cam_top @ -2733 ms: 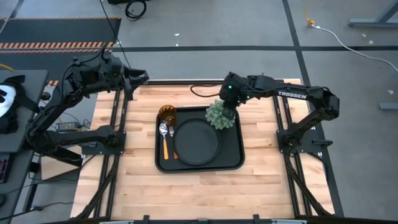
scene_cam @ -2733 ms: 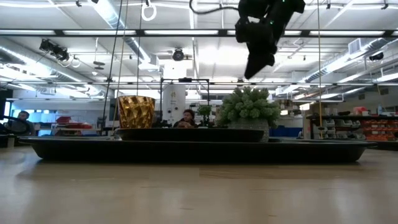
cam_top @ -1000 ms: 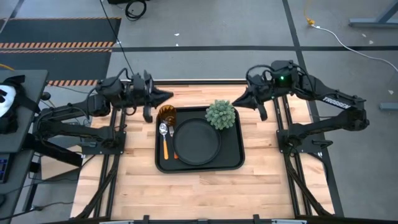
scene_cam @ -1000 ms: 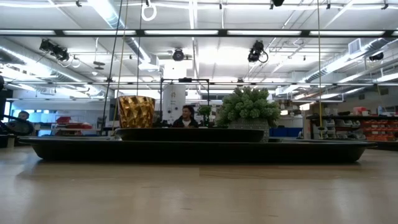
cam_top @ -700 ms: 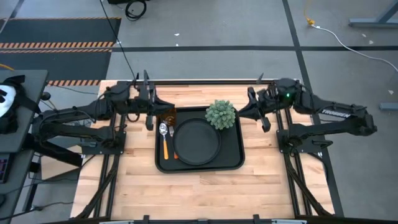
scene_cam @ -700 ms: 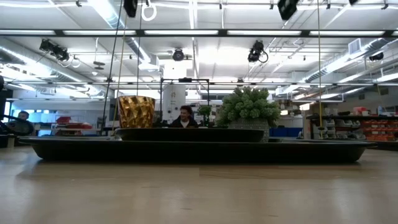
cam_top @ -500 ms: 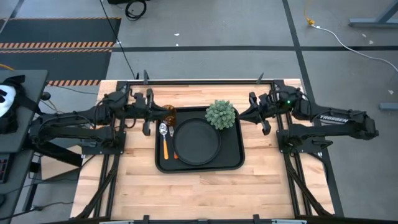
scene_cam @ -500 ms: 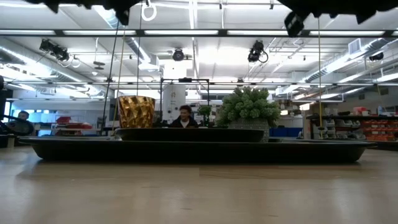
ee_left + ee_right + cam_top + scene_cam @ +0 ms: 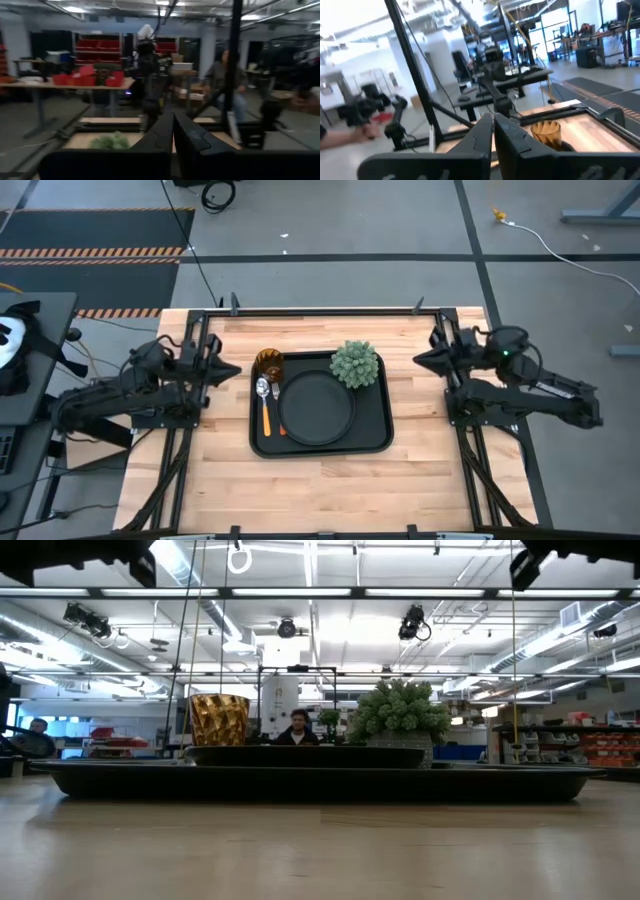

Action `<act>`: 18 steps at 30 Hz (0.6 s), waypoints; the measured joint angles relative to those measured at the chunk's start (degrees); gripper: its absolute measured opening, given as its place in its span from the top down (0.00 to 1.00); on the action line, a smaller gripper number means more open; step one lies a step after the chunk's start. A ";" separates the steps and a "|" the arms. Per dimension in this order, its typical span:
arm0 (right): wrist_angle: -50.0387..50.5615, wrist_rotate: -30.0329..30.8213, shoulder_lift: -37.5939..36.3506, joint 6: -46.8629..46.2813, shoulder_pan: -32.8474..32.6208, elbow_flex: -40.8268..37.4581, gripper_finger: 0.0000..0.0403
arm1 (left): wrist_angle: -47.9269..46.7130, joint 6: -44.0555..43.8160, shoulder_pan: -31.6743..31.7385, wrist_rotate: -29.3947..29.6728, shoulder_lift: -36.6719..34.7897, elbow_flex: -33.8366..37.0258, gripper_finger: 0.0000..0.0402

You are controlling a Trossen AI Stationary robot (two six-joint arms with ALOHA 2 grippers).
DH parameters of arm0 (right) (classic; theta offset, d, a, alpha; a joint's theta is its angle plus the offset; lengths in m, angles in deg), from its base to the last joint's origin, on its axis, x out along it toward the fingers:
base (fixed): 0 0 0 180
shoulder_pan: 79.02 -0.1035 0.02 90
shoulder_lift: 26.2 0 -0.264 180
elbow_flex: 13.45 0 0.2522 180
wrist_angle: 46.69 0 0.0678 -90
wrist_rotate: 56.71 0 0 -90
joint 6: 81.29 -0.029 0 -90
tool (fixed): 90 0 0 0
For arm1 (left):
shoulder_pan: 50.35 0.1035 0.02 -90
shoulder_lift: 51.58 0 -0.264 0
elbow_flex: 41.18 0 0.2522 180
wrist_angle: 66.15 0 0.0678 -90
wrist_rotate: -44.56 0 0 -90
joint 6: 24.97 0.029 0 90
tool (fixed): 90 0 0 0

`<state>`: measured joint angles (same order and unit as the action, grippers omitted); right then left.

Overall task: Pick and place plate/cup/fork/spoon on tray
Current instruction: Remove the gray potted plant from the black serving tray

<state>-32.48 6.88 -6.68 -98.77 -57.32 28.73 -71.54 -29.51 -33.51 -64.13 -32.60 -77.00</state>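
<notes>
Moved: both arms have pulled back from the tray (image 9: pixel 372 442) to the tabletop's side edges.
Left gripper (image 9: pixel 226 369): fingers together, empty.
Right gripper (image 9: pixel 420 358): fingers together, empty.
On tray: plate (image 9: pixel 318 407) centre; cup (image 9: pixel 268 363), spoon (image 9: pixel 262 388), fork (image 9: pixel 275 405) left end.
Left to do: seemingly nothing.

Two dark jointed arms, black cabling, green indicator light on right arm, tapered black jaws

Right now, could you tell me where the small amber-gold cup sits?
In the high view, the small translucent amber-gold cup stands in the black rectangular tray's far-left corner, just beyond the spoon, left of the round black plate.
</notes>
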 joint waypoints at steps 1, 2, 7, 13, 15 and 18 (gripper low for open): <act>-0.30 1.29 -1.27 -1.17 -1.12 -0.82 0.94 | -0.09 -1.21 0.00 -0.63 -0.92 0.71 0.95; -1.35 2.32 -2.37 -2.35 -2.48 -2.14 0.94 | -0.16 -1.94 -0.01 -1.17 -1.62 1.29 0.95; -17.31 5.55 -3.75 -6.80 -13.09 -11.14 0.94 | 0.37 -2.61 -0.01 -1.76 -2.25 2.18 0.96; -20.25 11.38 -4.79 -3.29 -24.30 -15.59 0.94 | 0.52 -1.58 -0.01 -4.22 -2.25 2.16 0.95; -18.11 12.49 -6.90 -1.53 -25.25 -15.59 0.94 | -1.64 0.29 -0.01 -5.81 -2.27 2.14 0.95; -15.09 13.20 -11.43 0.91 -24.92 -15.59 0.94 | -2.80 -0.06 -0.05 -6.41 -2.23 2.18 0.96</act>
<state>-47.57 20.08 -18.10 -97.86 -82.24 13.13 -74.34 -29.56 -33.57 -70.53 -34.83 -74.82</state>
